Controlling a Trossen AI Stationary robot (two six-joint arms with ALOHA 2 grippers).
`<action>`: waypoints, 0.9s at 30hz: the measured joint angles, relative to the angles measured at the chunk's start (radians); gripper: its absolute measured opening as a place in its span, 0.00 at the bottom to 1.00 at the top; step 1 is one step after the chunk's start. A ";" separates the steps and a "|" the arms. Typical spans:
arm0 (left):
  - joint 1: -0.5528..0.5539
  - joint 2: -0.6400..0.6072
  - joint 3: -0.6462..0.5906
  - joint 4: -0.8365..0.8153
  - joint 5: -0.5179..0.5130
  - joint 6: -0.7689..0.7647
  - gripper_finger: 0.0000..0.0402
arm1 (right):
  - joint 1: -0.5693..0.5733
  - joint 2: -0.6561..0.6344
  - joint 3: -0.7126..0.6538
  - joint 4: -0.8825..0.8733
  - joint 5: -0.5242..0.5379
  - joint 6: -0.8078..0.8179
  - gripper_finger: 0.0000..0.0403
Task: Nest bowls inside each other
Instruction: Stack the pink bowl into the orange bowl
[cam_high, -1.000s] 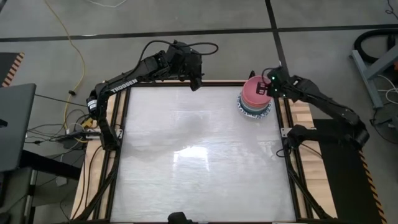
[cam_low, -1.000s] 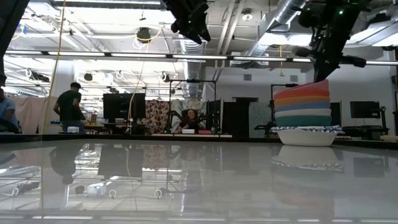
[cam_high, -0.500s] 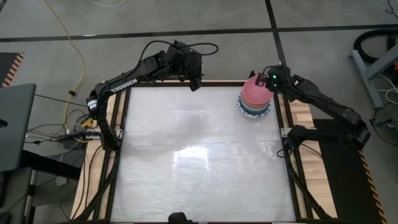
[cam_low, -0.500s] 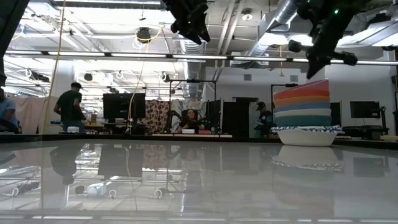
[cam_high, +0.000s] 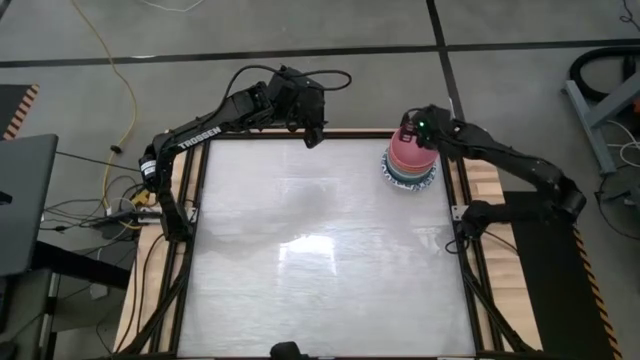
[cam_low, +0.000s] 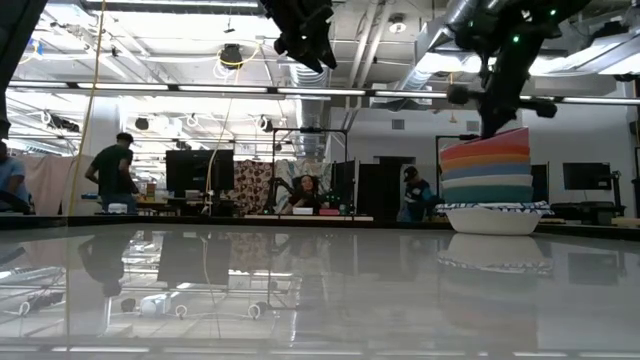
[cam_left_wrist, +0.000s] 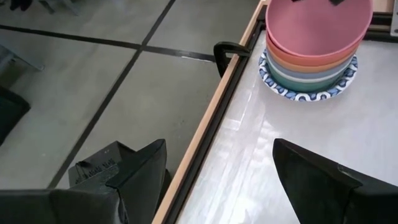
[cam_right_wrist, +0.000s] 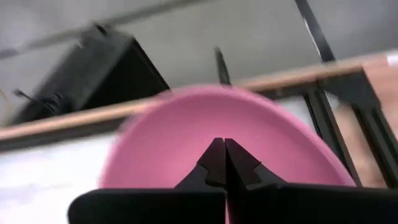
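A stack of nested bowls stands at the table's far right. Its pink bowl is on top, with orange, blue-grey and teal ones beneath. The lowest, a shallow white bowl with a blue-patterned rim, rests on the table. My right gripper is shut and slants down over the pink bowl's hollow. My left gripper hangs open above the middle of the table's far edge, well left of the stack, with nothing between its fingers. My right gripper points its shut fingertips down into the hollow of the pink bowl, coming from the table's right. I cannot tell whether they touch the bowl.
A black clamp grips the table's far edge left of the stack. The glossy white table top stretches out to the near side and left of the bowls. People stand and sit in the room beyond.
My right gripper has gone toward the table's left, from beside the stack's right rim to above the pink bowl. It has tipped and rolled a little and stayed shut. The stack has kept its place.
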 joint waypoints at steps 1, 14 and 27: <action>0.000 0.000 0.000 -0.001 0.000 0.000 0.71 | 0.018 -0.010 0.000 0.024 0.030 -0.011 0.02; 0.000 0.000 0.000 0.010 0.017 0.019 0.71 | 0.165 -0.069 0.000 -0.103 0.428 0.056 0.01; 0.000 0.000 0.000 0.011 0.028 0.020 0.71 | 0.162 0.069 0.000 -0.162 0.360 0.109 0.01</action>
